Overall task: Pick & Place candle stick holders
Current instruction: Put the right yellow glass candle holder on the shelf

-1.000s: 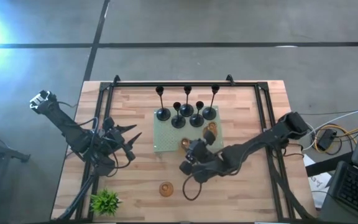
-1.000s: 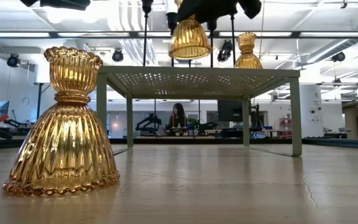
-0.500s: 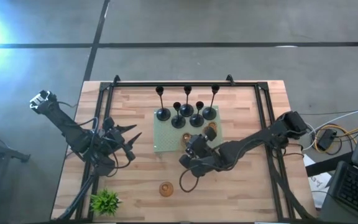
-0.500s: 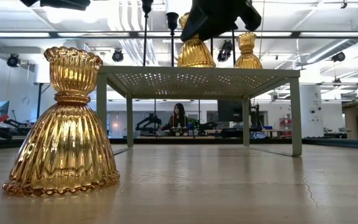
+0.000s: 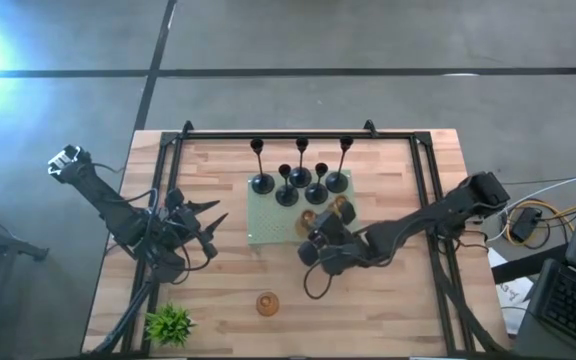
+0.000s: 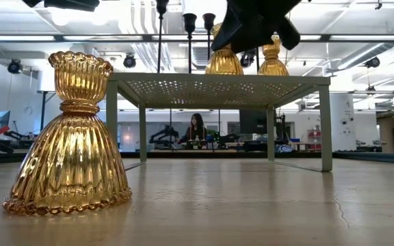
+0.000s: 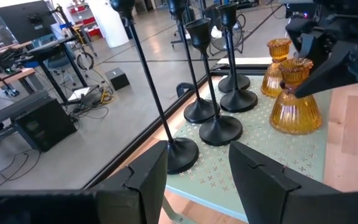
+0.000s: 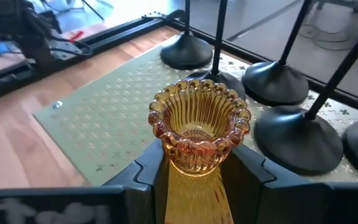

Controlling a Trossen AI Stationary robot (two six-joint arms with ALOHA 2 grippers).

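Note:
An amber candle holder [image 8: 199, 134] stands upright between the fingers of my right gripper [image 8: 197, 157], on the raised green perforated platform [image 5: 266, 228]; it also shows in the high view [image 5: 309, 220]. A second amber holder [image 5: 341, 210] stands beside it on the platform. Several black holders [image 5: 299, 178] stand on their domed bases at the platform's far side. A third amber holder [image 5: 266, 302] stands on the wooden table near the front. My left gripper [image 5: 208, 228] is open and empty, left of the platform. My right gripper pinches the amber holder's narrow neck [image 8: 194, 163], just under its beaded cup, between its two fingers [image 8: 151, 165]. The fingers come slanting from the table's near right side. The holder stands upright, and its flared base [image 6: 224, 67] appears to rest on the platform's top.
The black frame rails [image 5: 298, 133] run along the table's far and side edges. A small green plant [image 5: 170, 323] sits at the near left corner. Bare wood lies between the platform and the front edge. A person shows far off in the room [image 6: 197, 128].
My right gripper has carried the amber holder toward the table's far and right edges and lowered it. The holder hung clear above the platform a second ago; now its base is down at the platform's top, beside the second amber holder.

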